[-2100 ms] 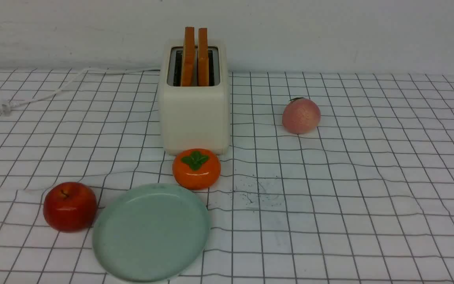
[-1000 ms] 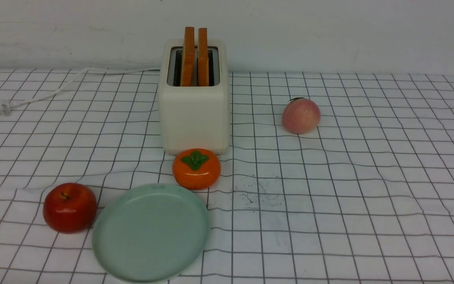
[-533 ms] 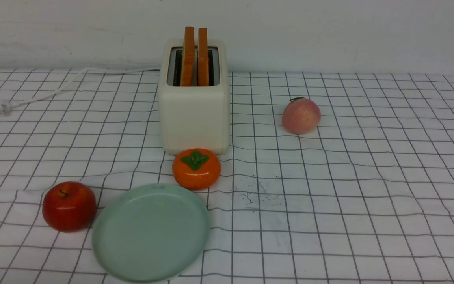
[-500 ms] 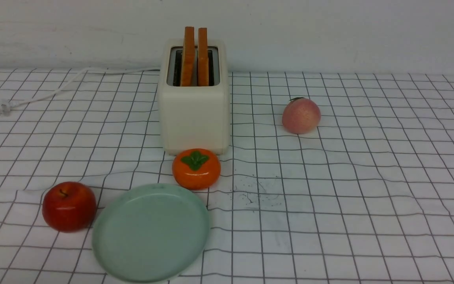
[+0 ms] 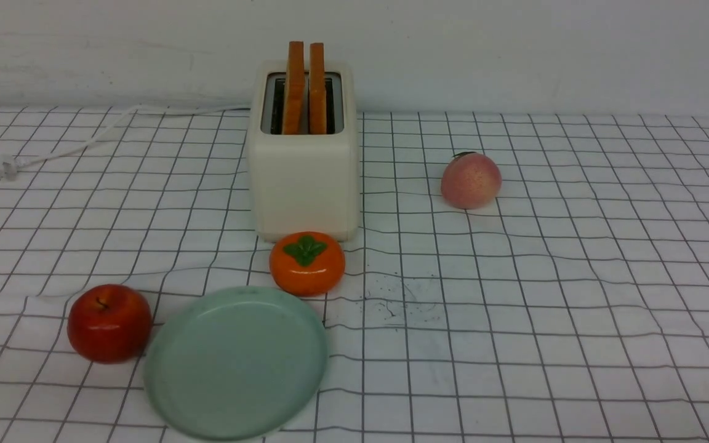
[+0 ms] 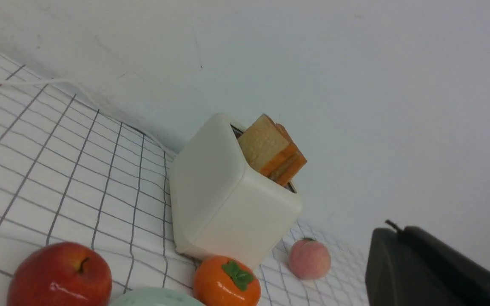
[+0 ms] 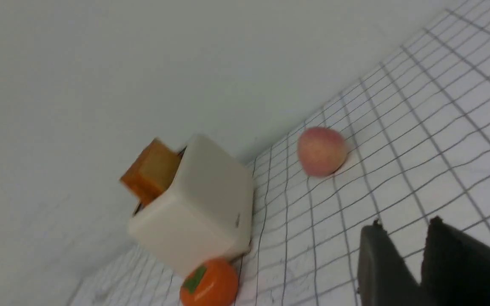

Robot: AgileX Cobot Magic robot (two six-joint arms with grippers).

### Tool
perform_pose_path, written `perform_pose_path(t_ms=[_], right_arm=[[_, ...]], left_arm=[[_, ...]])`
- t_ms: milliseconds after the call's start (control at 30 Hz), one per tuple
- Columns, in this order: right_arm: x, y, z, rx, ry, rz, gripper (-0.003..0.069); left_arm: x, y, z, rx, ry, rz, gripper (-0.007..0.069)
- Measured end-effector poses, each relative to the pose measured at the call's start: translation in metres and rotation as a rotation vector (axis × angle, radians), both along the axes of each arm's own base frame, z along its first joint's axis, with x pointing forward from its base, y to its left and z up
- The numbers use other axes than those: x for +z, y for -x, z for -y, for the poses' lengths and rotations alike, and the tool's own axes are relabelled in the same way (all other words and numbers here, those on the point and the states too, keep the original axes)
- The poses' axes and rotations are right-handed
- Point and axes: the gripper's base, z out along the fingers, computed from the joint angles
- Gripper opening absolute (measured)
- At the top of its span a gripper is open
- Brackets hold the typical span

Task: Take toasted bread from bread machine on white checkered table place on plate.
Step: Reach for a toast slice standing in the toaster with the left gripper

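Observation:
Two toasted bread slices (image 5: 296,86) (image 5: 317,86) stand upright, side by side, in the slots of the cream bread machine (image 5: 304,166) at the back middle of the white checkered table (image 5: 576,277). The pale green plate (image 5: 236,363) lies bare near the front, left of centre. Neither gripper shows in the front view. In the left wrist view my left gripper (image 6: 398,229) is shut with nothing in it, well away from the bread (image 6: 270,148). My right gripper (image 7: 405,222) is open over bare cloth, a narrow gap between its fingers, far from the toaster (image 7: 198,204).
A red apple (image 5: 109,322) sits just left of the plate. An orange persimmon (image 5: 306,263) stands between the plate and the toaster's front. A peach (image 5: 471,180) lies to the toaster's right. The white cord (image 5: 84,138) trails off to the back left.
A dark gripper tip that showed at the front view's lower left corner half a second ago has dropped out of view. Bread, toaster and plate have stayed put.

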Motion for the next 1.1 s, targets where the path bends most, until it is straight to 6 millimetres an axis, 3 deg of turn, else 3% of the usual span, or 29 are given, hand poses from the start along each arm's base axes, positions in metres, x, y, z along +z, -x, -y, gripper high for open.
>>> perform_pose_path(t_ms=[67, 200, 233, 333, 367, 433, 667, 900, 1067, 1100], right_arm=[[0.027, 0.001, -0.007, 0.098, 0.151, -0.035, 0.0080], [0.069, -0.002, -0.017, 0.268, 0.403, -0.110, 0.0004], [0.088, -0.005, -0.021, 0.347, 0.500, -0.153, -0.0003], [0.109, -0.011, -0.024, 0.424, 0.587, -0.198, -0.0003], [0.111, -0.012, -0.025, 0.432, 0.592, -0.203, -0.0003], [0.124, -0.017, -0.026, 0.453, 0.636, -0.199, -0.0003], [0.149, -0.026, -0.023, 0.359, 0.659, -0.064, -0.0001], [0.158, -0.030, -0.021, 0.296, 0.641, 0.018, 0.0001], [0.159, -0.030, -0.021, 0.287, 0.636, 0.031, 0.0003], [0.160, -0.030, -0.021, 0.283, 0.630, 0.037, 0.0003]], left_arm=[[0.021, -0.016, 0.003, -0.028, -0.079, -0.055, -0.0013], [0.042, -0.051, 0.009, -0.087, -0.176, -0.168, -0.0013], [0.051, -0.073, 0.012, -0.116, -0.226, -0.222, -0.0013], [0.059, -0.103, 0.014, -0.142, -0.272, -0.265, -0.0013], [0.061, -0.103, 0.014, -0.143, -0.274, -0.257, -0.0013], [0.070, -0.129, 0.020, -0.181, -0.310, -0.261, -0.0013], [0.087, -0.178, 0.065, -0.298, -0.508, -0.130, -0.0013], [0.066, -0.229, 0.088, -0.238, -0.579, -0.120, -0.0003], [0.054, -0.258, 0.097, -0.239, -0.588, -0.155, 0.0117], [0.051, -0.268, 0.100, -0.241, -0.589, -0.162, 0.0169]])
